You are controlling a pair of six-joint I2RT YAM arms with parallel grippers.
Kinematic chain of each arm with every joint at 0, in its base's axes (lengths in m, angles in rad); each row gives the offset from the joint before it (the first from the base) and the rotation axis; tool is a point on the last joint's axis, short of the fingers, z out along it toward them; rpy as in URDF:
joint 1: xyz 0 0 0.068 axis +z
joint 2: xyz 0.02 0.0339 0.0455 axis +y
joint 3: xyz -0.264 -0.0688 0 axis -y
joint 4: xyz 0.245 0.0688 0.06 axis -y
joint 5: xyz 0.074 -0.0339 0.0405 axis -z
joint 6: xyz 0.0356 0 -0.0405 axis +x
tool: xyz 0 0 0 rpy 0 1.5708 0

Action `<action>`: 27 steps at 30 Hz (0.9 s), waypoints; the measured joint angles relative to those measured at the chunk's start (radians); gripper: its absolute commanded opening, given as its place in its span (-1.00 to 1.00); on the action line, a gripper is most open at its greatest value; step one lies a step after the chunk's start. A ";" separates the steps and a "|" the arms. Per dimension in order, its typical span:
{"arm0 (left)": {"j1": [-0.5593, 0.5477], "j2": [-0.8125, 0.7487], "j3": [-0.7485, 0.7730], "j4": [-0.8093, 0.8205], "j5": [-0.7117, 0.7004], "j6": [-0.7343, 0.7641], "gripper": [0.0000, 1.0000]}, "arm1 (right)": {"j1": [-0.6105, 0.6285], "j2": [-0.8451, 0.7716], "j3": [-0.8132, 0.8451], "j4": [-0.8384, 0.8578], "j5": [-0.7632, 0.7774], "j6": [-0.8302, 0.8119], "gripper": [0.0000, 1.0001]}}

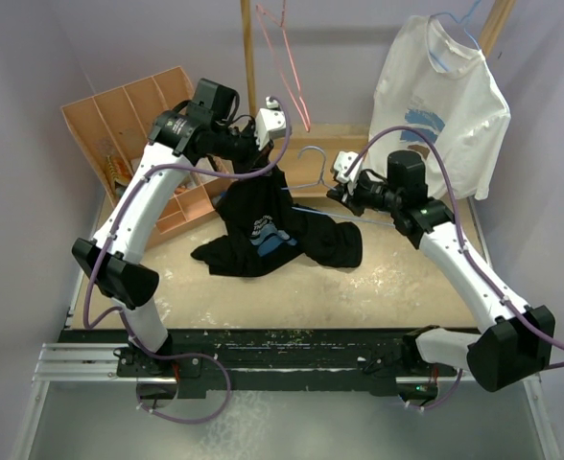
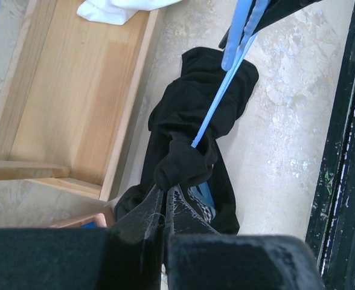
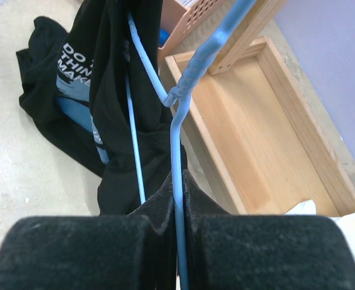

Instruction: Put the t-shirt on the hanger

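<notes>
spreads over the middle of the bench (image 1: pixel 263 297) as a dark heap: the t-shirt (image 1: pixel 280 235), mostly slumped on the surface, with one bunch hoisted up toward the back. hangs by that bunch alone from the left gripper (image 2: pixel 164 208), pressed together on a knot of black cloth. threatens to slide free if lifted higher, with so much weight dragging on so small a pinch.

runs down along the raised folds, through them or merely beside them, impossible to tell from either wrist view: the hanger (image 3: pixel 175 139), thin light-blue wire, pinched near its twist by the right gripper (image 3: pixel 179 208), pads squeezed tight on it. could swivel in that narrow hold once loaded with cloth on one shoulder, tipping the triangle and shedding the shirt. could just as easily spear a sleeve or a stray fold instead of the neck, with no opening visible in the bunched fabric.

leaves little room behind, too, with the wooden tray (image 3: pixel 250 139) just beside both wrists, ready to catch the hook or a swinging hem. smallest worry, probably: two wrists working this near each other, liable to bump on any inward pull.
</notes>
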 measured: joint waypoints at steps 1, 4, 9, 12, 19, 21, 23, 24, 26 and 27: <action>0.000 0.000 0.000 0.003 0.005 -0.005 -1.00 | 0.000 -0.002 -0.002 0.011 -0.002 0.008 -1.00; -0.003 0.000 0.000 0.006 0.014 -0.018 -1.00 | 0.000 0.005 -0.002 0.040 -0.008 0.025 -1.00; -0.014 0.000 -0.005 0.026 0.035 -0.047 -1.00 | 0.000 0.012 -0.021 0.087 -0.010 0.049 -1.00; -0.023 0.000 -0.026 0.056 0.044 -0.064 -1.00 | 0.000 0.012 -0.037 0.107 -0.012 0.062 -1.00; -0.051 0.000 -0.040 0.090 0.053 -0.097 -0.99 | 0.002 0.012 -0.043 0.144 -0.012 0.084 -1.00; -0.060 0.000 -0.040 0.099 0.055 -0.104 -1.00 | 0.003 0.013 -0.051 0.156 -0.012 0.090 -1.00; -0.071 0.000 -0.040 0.111 0.058 -0.111 -1.00 | 0.007 0.014 -0.053 0.163 -0.012 0.095 -1.00; -0.076 0.001 -0.040 0.116 0.058 -0.114 -1.00 | 0.009 0.015 -0.053 0.166 -0.012 0.097 -1.00; -0.087 0.002 -0.040 0.124 0.058 -0.114 -1.00 | 0.012 0.015 -0.053 0.172 -0.011 0.100 -1.00; -0.093 0.003 -0.041 0.130 0.058 -0.114 -1.00 | 0.012 0.015 -0.053 0.174 -0.012 0.100 -1.00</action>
